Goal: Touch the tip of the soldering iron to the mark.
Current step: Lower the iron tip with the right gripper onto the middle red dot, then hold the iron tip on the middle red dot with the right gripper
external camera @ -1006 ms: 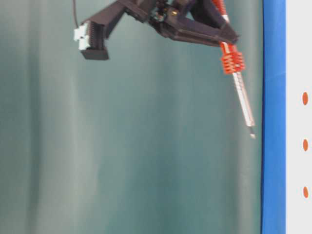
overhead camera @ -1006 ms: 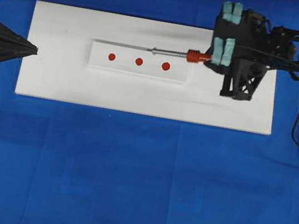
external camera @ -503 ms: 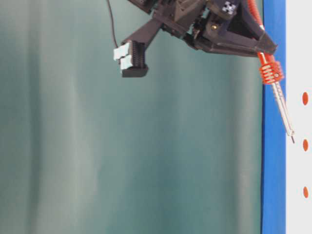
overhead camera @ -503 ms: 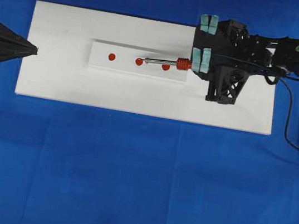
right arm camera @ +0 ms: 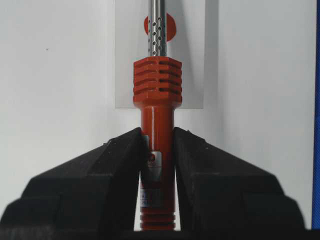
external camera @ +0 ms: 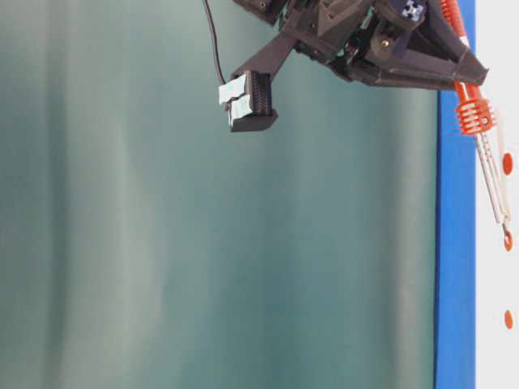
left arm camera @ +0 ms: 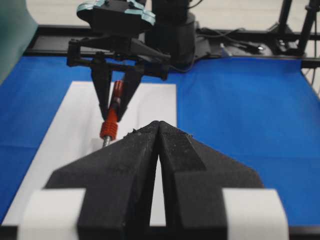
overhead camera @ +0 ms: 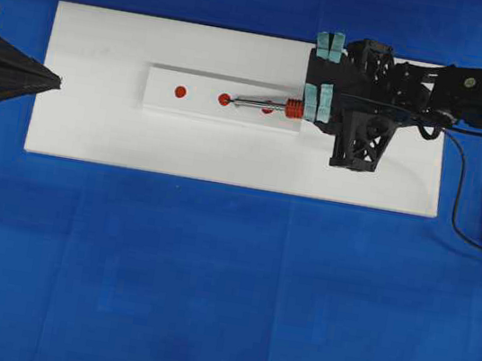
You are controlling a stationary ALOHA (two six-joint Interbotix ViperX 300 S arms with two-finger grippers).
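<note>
Moved: the right end effector (overhead camera: 311,103) has come down and to the left over the white board (overhead camera: 93,136) on the blue bench (overhead camera: 209,276), carrying the soldering iron (overhead camera: 275,107) with it.
Tip now: the tip (external camera: 507,237) sits right at the middle red mark (overhead camera: 224,99) (in the side view it looks like it touches).
What that means: the touch looks done or almost done, I think.
Right end effector grip: closed on the iron's red handle (right arm camera: 156,135).
Left end effector (overhead camera: 52,79): closed, holding nothing, resting at the board's left edge.
Count of marks: three red dots on the small white strip (overhead camera: 162,101) (the iron half hides the right one).
Count of irons: one.
Count of arms: two.
</note>
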